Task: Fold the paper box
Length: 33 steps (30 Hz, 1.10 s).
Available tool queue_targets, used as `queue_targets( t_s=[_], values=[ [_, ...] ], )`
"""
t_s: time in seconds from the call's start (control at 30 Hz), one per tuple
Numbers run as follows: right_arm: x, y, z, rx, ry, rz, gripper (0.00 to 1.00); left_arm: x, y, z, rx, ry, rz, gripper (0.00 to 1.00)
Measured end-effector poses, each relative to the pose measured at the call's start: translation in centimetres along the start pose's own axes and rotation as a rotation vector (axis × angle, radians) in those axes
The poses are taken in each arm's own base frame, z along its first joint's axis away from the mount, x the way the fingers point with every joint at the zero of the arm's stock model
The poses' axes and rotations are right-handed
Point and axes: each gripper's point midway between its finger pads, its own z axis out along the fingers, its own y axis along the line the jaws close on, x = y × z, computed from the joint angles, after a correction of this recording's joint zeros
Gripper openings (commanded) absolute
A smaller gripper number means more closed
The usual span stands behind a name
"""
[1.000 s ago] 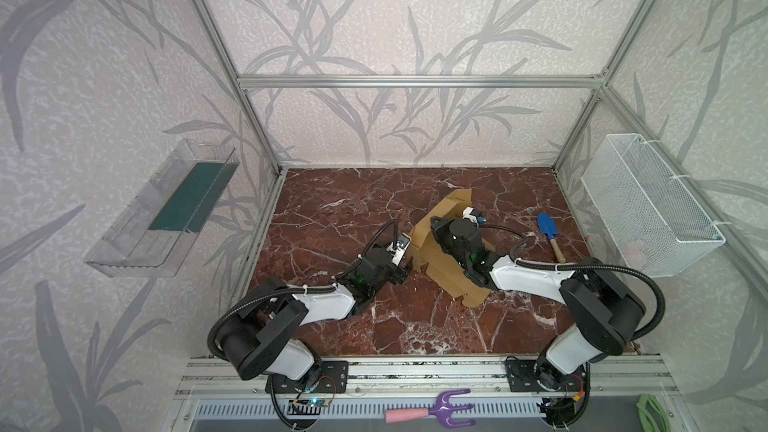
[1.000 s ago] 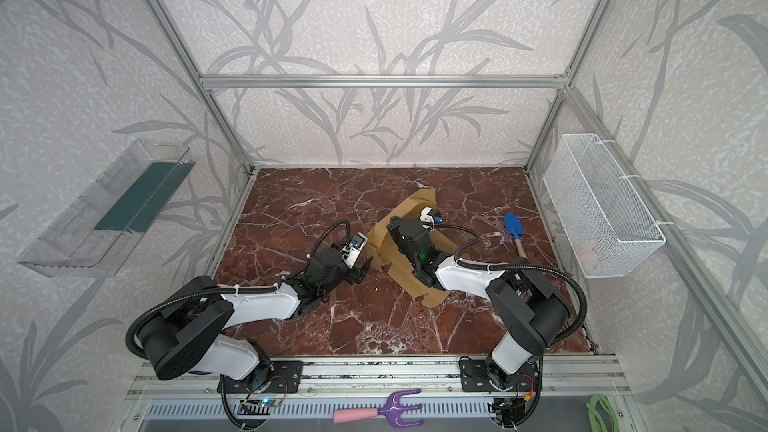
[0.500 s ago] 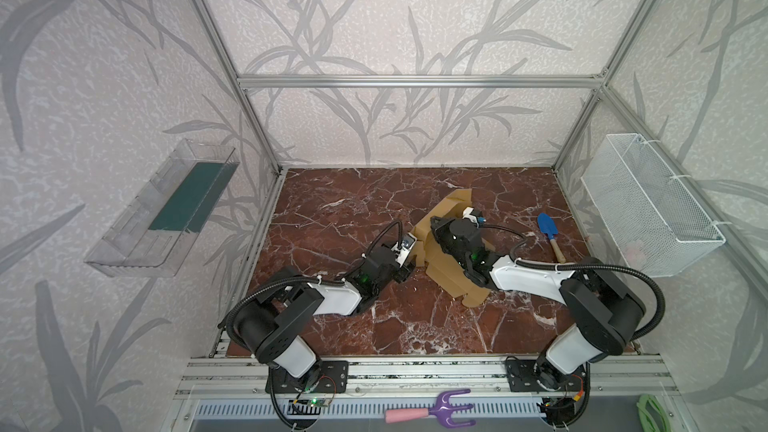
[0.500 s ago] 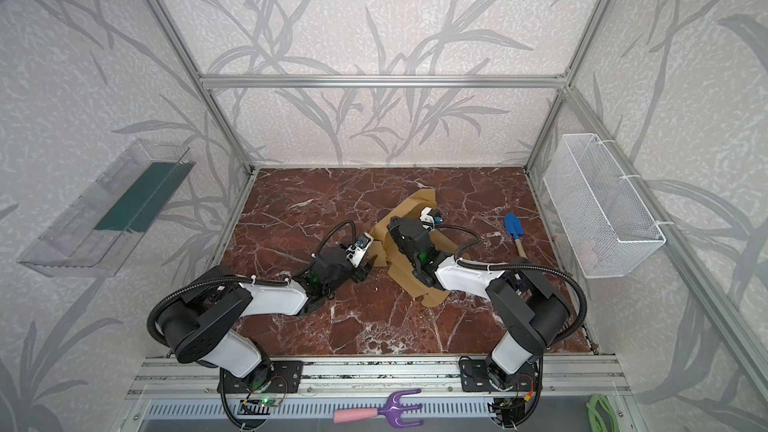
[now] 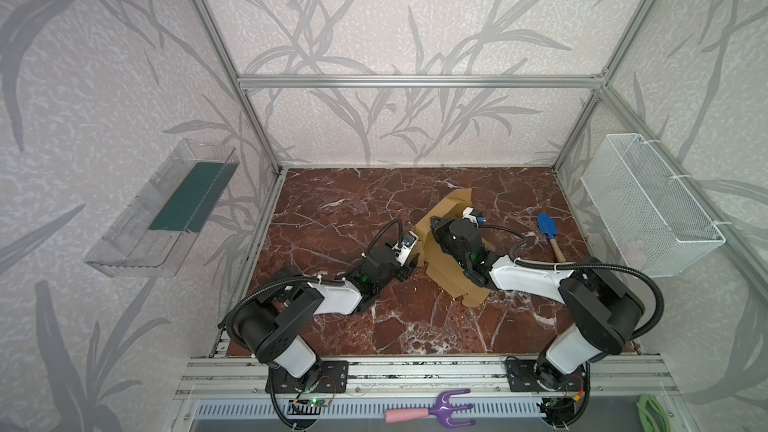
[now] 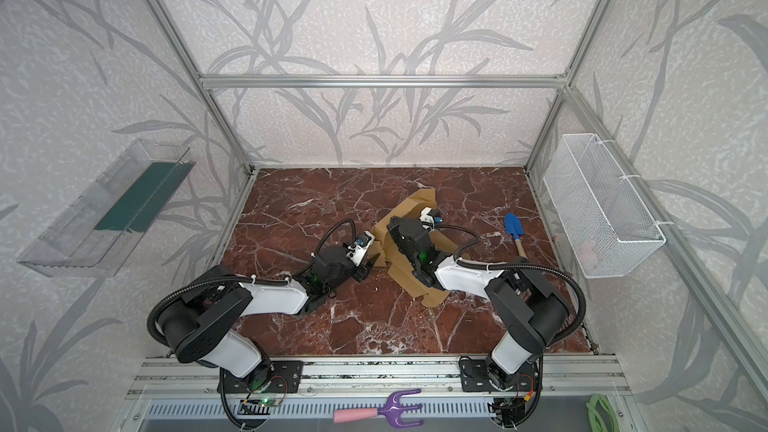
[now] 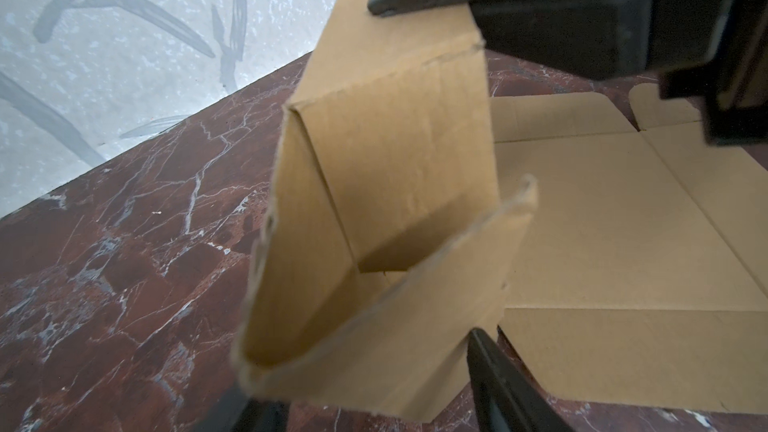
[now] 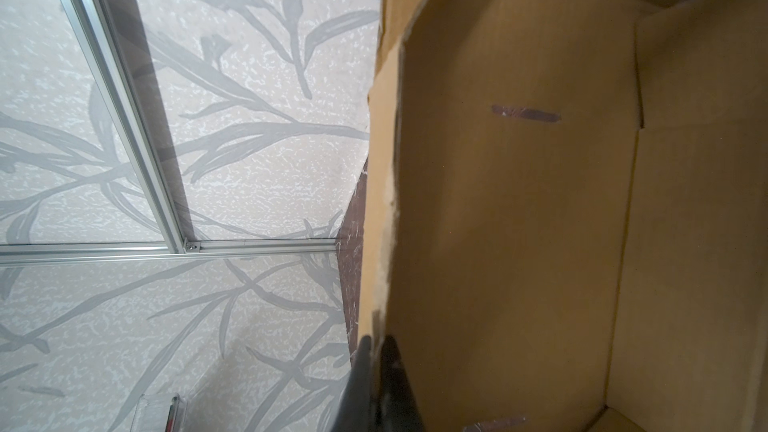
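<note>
Sitting mid-table, the box runs diagonally, far end toward the rear, near end toward the R arm's base, w/ its base panel flat. Both grippers meet at its left edge. R gripper is pinched shut on a raised panel's edge. L gripper has jaws apart, straddling the folded side flap right ahead of it; can't tell if they press it yet. L arm is nearer that flap, so prob. tucks it.
</note>
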Motion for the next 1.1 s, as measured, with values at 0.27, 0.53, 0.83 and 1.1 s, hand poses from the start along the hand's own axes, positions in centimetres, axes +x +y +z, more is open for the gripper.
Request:
queue_targets(
  t_s=[0.27,0.53,0.83,1.1],
  values=[
    [0.0,0.0,0.0,0.000,0.000,0.000,0.00,-0.1,-0.3,-0.1,0.016,-0.002,0.003,0.67],
    [0.0,0.0,0.0,-0.002,0.000,0.001,0.00,-0.4,-0.3,-0.2,0.021,-0.012,-0.001,0.59],
    [0.0,0.0,0.0,-0.004,0.000,0.002,0.00,-1.1,-1.4,-0.5,0.089,-0.032,-0.058,0.56],
    [0.1,0.0,0.0,-0.005,0.004,0.002,0.00,-1.9,-2.4,-0.9,0.159,-0.052,-0.120,0.57]
  ],
)
